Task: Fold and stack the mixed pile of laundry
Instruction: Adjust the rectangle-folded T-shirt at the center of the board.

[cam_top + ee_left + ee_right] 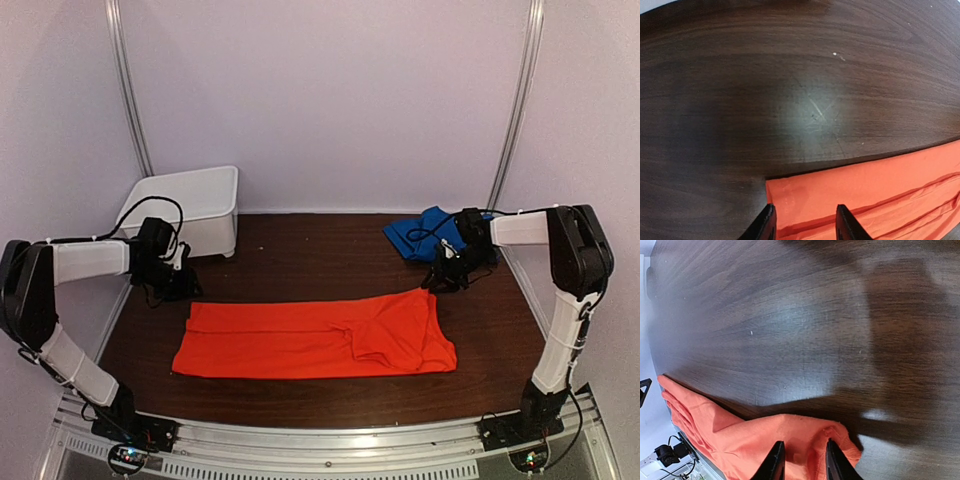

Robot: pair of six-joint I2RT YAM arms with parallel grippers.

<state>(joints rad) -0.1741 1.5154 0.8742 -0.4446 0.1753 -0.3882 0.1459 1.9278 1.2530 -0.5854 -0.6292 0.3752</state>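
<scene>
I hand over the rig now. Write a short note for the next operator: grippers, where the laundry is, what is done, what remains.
Left gripper: open, jaws either side of the far left corner of the orange T-shirt.
Right gripper: jaws astride the shirt's far right corner; grip unclear.
Orange T-shirt: mid-table, lying as a long flat band.
Blue garment: crumpled at the far right, beside the right arm.
Done: the shirt's lengthwise fold, it seems.
To do: finish the shirt, fold the blue one, stack both.
</scene>
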